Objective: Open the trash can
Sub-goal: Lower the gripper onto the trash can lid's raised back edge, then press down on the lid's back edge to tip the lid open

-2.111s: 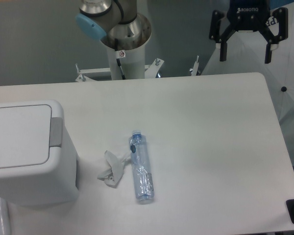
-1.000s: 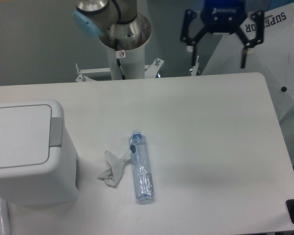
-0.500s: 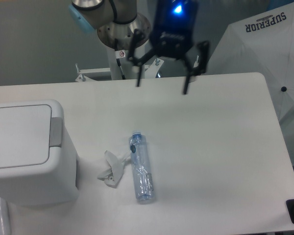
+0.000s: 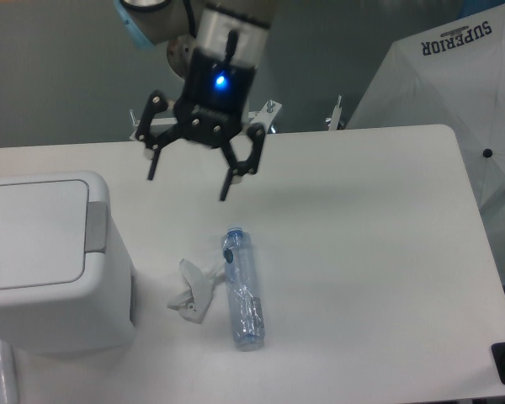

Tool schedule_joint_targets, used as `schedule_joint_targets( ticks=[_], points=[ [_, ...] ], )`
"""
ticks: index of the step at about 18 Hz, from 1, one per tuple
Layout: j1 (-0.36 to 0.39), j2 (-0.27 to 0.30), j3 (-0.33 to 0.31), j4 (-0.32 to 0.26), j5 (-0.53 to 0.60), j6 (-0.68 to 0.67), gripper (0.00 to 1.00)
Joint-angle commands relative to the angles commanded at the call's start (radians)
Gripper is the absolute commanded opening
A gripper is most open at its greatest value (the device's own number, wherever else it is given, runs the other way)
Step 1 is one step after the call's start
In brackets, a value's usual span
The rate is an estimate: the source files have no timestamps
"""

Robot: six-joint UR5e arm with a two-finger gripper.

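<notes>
The gripper (image 4: 189, 187) is seen much further left than 2 s ago. Back then it was up by the far right corner of the table (image 4: 362, 219); now it hangs over the far middle, w/ a blue light on its body. Its jaws are spread wide apart & nothing is held between them.

The trash can (image 4: 50, 261) is at the left edge, near the front left corner. It has not been moved. Its flat lid (image 4: 29, 231) is shut, & the grey push strip (image 4: 96, 227) is on the side that faces the gripper. No touch is made yet; gripper & can are well apart.

So the task is judged as only just begun: the arm is being brought toward the can. The strip probably has to be pushed next, so more travel left & down is needed.

A clear bottle (image 4: 243, 286) is lying near the middle of the table, w/ a scrunched white scrap (image 4: 194, 292) just beside it. They are between the can & the open right side, but not right under the gripper.

The tabletop is plain white. Behind it a grey wall & the arm's white post (image 4: 219, 105) are seen. A white cover w/ writing (image 4: 442, 76) is at the far right.
</notes>
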Motion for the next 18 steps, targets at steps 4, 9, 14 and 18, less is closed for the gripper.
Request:
schedule_joint_targets(
  ticks=[4,9,14,18],
  points=[
    [-0.029,-0.028,0.005,0.000,0.002,-0.002,1.00],
    [-0.038,-0.046,0.012,0.000,0.002,-0.005,1.00],
    [-0.061,-0.072,0.012,0.029,0.002,-0.017,1.00],
    [-0.066,-0.077,0.011,0.041,0.002,-0.026,1.00]
  ],
)
